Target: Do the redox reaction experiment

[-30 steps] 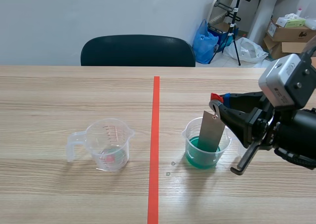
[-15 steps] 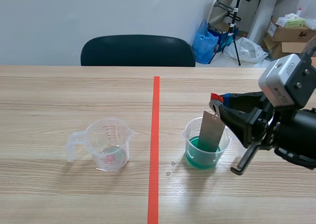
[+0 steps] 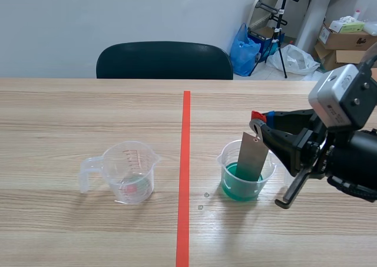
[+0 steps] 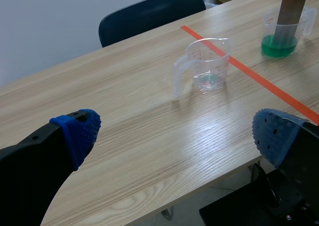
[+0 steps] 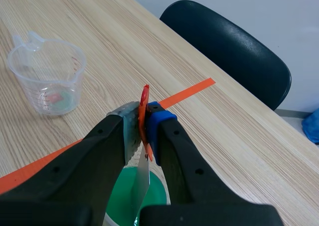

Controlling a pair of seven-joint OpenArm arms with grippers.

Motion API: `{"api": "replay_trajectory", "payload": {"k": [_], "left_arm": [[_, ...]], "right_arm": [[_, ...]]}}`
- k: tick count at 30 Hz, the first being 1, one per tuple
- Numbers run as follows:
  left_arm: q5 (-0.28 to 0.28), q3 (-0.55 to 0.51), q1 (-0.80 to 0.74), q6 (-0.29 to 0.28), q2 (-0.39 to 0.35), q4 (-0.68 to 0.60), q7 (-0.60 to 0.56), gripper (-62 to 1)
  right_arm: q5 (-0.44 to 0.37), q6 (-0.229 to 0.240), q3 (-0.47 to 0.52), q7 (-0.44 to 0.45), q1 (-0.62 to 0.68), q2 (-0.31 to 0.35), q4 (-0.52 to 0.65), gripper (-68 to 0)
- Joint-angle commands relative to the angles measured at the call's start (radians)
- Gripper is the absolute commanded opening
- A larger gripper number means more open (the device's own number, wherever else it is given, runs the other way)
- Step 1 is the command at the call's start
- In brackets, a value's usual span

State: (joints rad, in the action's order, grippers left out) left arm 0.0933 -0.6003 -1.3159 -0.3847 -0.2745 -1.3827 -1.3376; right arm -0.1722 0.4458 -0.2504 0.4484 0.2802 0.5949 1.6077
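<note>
- Wooden surface (image 3: 88,231), with a dark chair (image 3: 165,61) at its far side.
- Right end effector (image 3: 259,125), at the right, is clamped on a red clip (image 5: 145,106) carrying a metal strip (image 3: 252,156).
- Left end effector (image 4: 174,131) is spread wide, holding nothing.
- Clear jug (image 3: 131,172) stands at the left.
- The strip dips into a cup (image 3: 231,187) of green liquid, at the right.

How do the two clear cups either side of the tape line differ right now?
The handled measuring cup is nearly empty; the beaker holds green liquid. The beaker has a metal strip dipped in, held by the right gripper; the measuring cup stands alone. Both are clear plastic, upright.
</note>
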Motion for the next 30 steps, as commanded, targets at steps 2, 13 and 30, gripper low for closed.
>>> {"api": "replay_trajectory", "payload": {"k": [2,13,30], "left_arm": [[-0.011,-0.012,-0.001,0.002,-0.003,-0.005,-0.017,1.4],[-0.011,-0.012,-0.001,0.002,-0.003,-0.005,-0.016,1.4],[-0.011,-0.012,-0.001,0.002,-0.003,-0.005,-0.012,1.4]], "right_arm": [[-0.014,-0.003,0.002,0.010,-0.017,0.009,0.005,-66.9],[-0.014,-0.003,0.003,0.011,-0.017,0.009,0.006,-66.9],[-0.077,-0.003,0.029,0.006,-0.008,0.069,0.098,-66.9]]}}
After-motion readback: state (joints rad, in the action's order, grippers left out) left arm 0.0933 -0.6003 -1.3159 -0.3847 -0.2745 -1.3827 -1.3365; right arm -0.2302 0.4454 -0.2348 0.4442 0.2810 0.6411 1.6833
